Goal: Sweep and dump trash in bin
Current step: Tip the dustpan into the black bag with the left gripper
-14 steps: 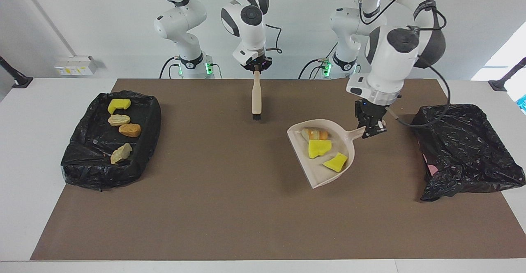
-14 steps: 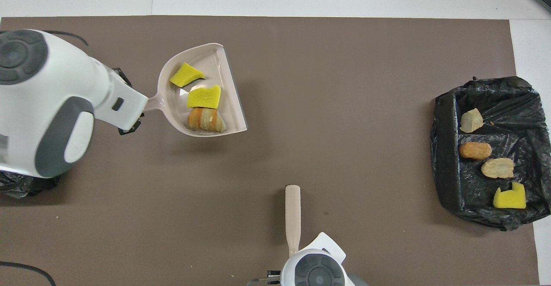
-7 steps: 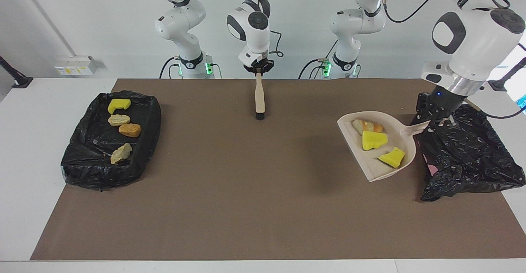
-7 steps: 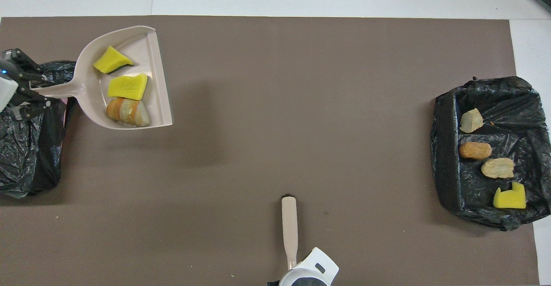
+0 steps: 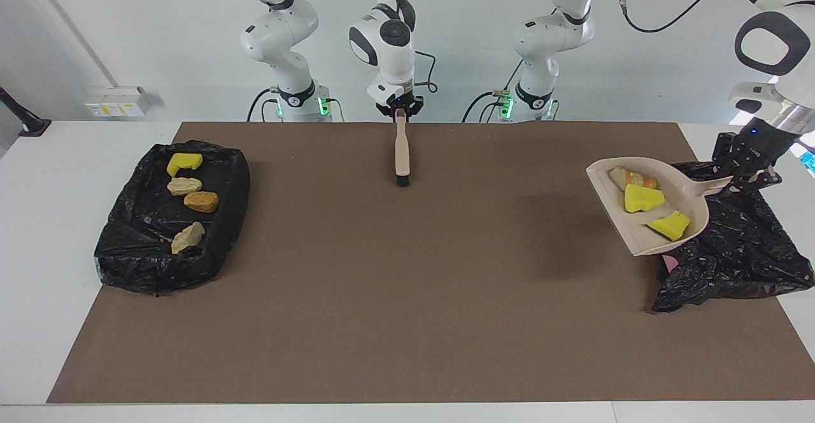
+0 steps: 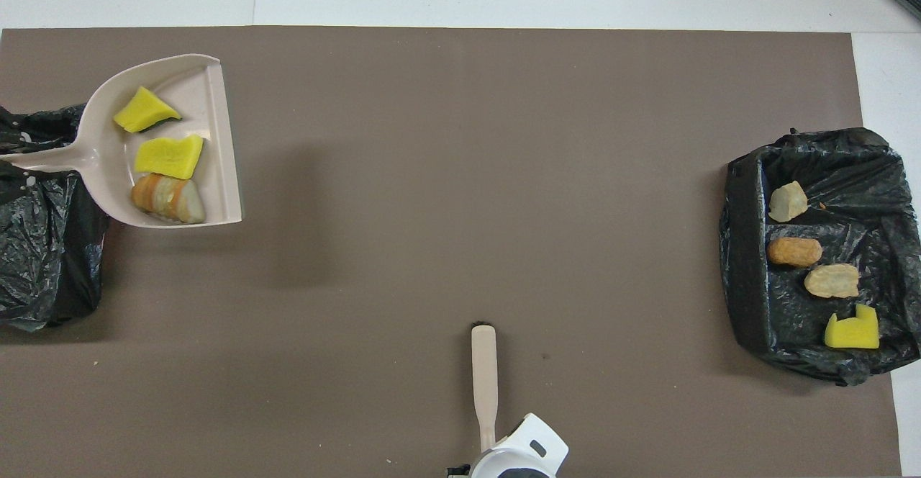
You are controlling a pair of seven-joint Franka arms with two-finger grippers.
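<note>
A brown mat (image 5: 382,295) covers the table. At three o'clock in the facing view, the left gripper (image 5: 742,178) clamps the dustpan (image 5: 691,197) handle over a black bag (image 5: 738,244), carrying three trash chunks (image 5: 643,198). At twelve, the right gripper (image 5: 399,109) meets the brush (image 5: 402,155) handle; I cannot tell its grip.

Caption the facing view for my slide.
Left claw carries the dustpan with three trash chunks toward the black-bagged bin.

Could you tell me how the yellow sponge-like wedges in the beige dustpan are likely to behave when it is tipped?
The two yellow sponge-like wedges look light and would probably slide off the smooth beige plastic dustpan. Being flat-sided, they seem unlikely to roll far.
</note>
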